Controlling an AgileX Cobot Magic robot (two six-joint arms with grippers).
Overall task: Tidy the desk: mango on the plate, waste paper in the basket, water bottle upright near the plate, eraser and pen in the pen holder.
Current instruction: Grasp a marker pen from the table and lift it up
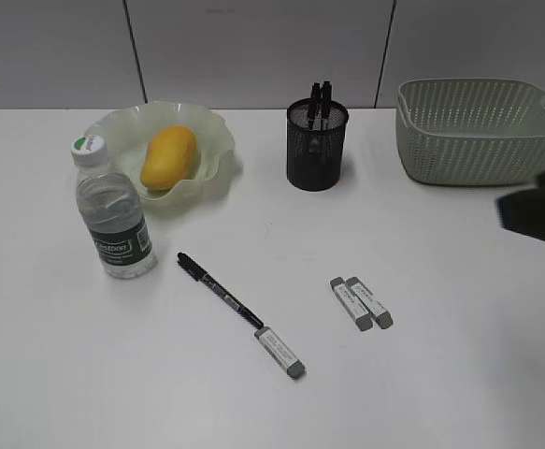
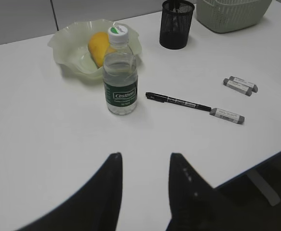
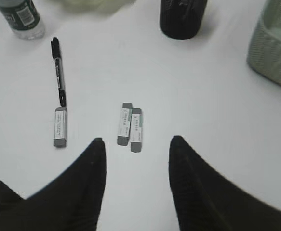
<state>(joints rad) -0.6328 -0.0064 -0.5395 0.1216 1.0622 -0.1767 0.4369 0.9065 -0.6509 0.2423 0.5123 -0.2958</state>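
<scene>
The yellow mango (image 1: 168, 157) lies in the wavy green plate (image 1: 218, 126). Just in front of the plate the water bottle (image 1: 113, 210) stands upright. A black pen (image 1: 219, 291) lies on the desk with a grey eraser (image 1: 279, 352) at its tip. Two more erasers (image 1: 361, 302) lie side by side to the right. The mesh pen holder (image 1: 317, 145) holds dark pens. The waste paper is out of view. My left gripper (image 2: 146, 156) hovers open over bare desk, short of the bottle (image 2: 121, 79). My right gripper (image 3: 137, 139) is open and empty just short of the paired erasers (image 3: 130, 126).
The green basket (image 1: 478, 126) stands at the back right, beside the pen holder. A dark blurred part of my right arm (image 1: 537, 210) shows at the right edge. The desk's front edge (image 2: 256, 161) runs near the left gripper.
</scene>
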